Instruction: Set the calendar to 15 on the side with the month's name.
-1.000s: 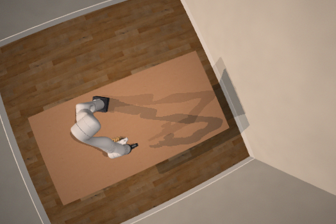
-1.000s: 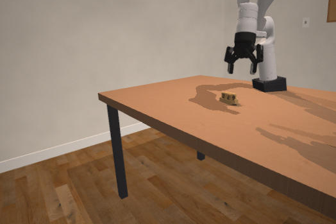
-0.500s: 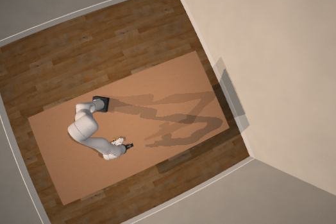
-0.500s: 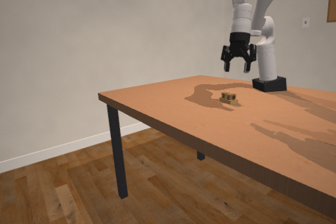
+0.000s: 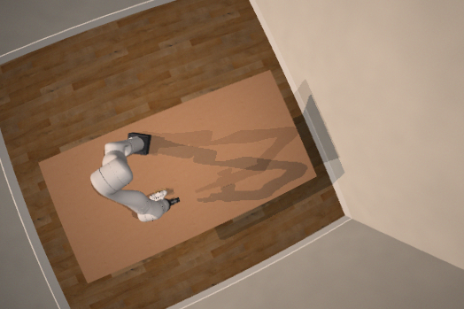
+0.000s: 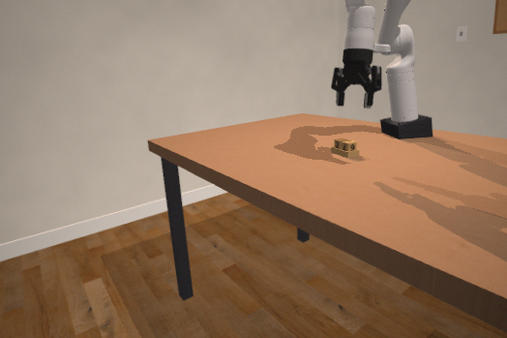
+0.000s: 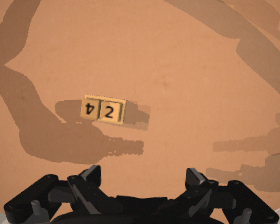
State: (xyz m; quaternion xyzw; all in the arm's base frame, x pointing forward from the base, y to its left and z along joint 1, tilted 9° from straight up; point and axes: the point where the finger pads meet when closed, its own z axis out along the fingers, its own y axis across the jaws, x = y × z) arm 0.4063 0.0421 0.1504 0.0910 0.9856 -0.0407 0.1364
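Two wooden cubes stand side by side in a small wooden tray (image 6: 352, 153). In the wrist view the left cube (image 7: 90, 108) shows an upside-down 4 on top and the right cube (image 7: 110, 111) a 2. In the exterior view the dark marks on the cubes' sides are too small to read surely, and the month's name cannot be made out. The tray is flat on the table. My gripper (image 6: 354, 102) (image 7: 143, 177) (image 5: 178, 200) is open and empty, high above the table. In the wrist view the cubes lie ahead of the fingers and to the left. The arm hides them in the top view.
The brown table (image 5: 212, 111) (image 6: 232, 150) carries the arm's black base (image 6: 406, 127) (image 5: 144, 143) behind the tray in the exterior view. The arm's shadows fall across the table and near the tray. The table's left corner (image 6: 151, 142) shows in the exterior view.
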